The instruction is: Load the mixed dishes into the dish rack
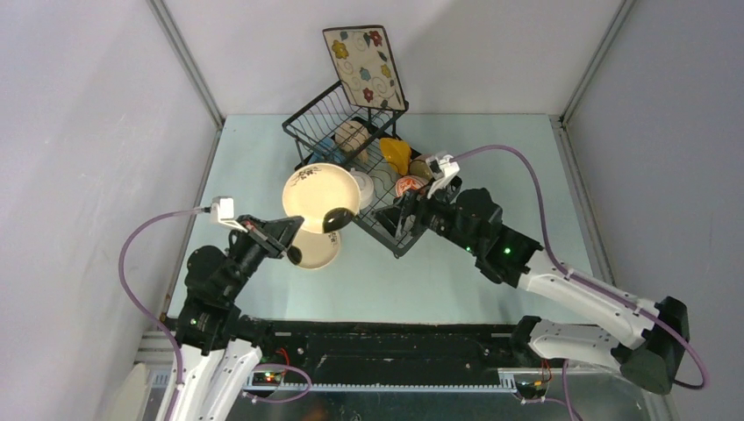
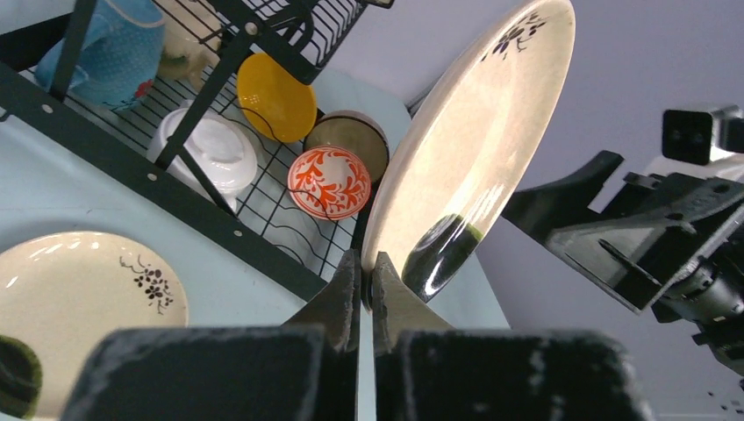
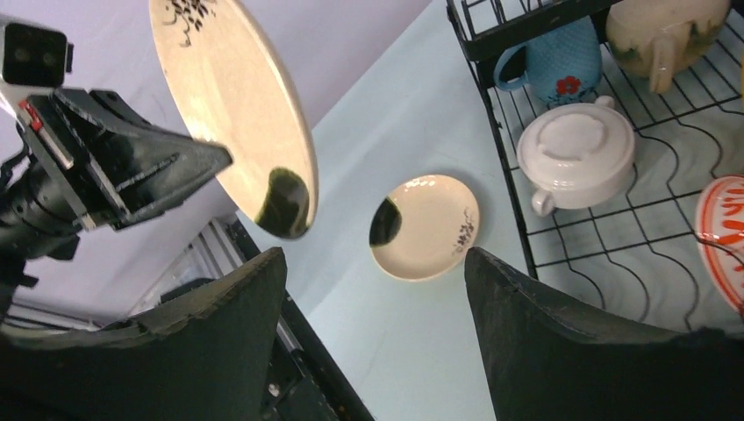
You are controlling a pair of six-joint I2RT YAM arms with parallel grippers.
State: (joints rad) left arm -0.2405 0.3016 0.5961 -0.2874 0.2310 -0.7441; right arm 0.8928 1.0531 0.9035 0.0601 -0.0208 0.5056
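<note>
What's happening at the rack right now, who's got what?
The left gripper is shut on the rim of a cream round plate, holding it tilted in the air beside the dish rack. A second cream plate lies flat on the table. The right gripper is open and empty over the rack's near edge. The blue mug, white two-handled bowl and red-patterned bowl already sit in the rack; the square floral plate stands at its far end.

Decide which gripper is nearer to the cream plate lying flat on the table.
Left. The left gripper, fingers shut on a second cream plate, hangs right at the edge of the flat plate. The right gripper, fingers apart, is farther off, over the near corner of the dish rack.
</note>
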